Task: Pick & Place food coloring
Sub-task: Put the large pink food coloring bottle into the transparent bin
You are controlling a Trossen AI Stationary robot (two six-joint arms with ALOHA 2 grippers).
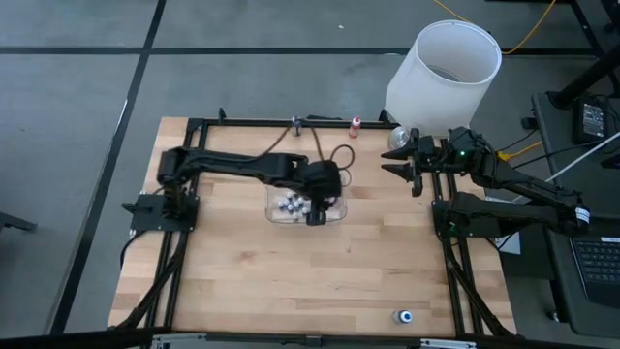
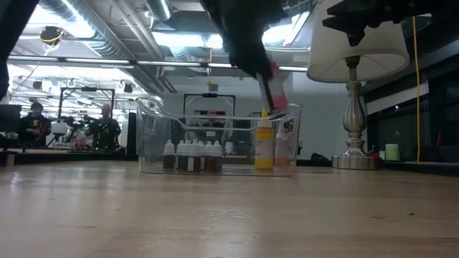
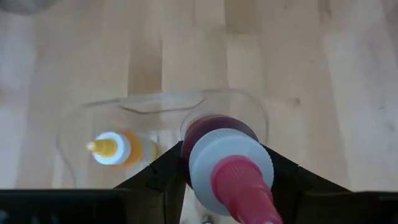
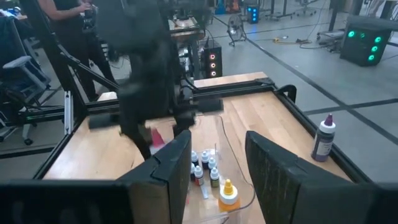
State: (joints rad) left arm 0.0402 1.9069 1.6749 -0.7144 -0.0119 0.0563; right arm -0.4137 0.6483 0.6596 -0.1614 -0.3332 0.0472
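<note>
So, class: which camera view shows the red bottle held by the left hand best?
The left wrist view: the red bottle fills the frame, clamped in the left hand above the clear container. The low view shows it blurred over the container; the right wrist view gives only a pink smear; the high view hides it.

Left end effector [image 2: 276,100] motion-blurred

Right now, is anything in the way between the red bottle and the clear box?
Nothing visible. The left pincer holds the red bottle right over the clear box; the yellow bottle stands just beside that spot.
</note>
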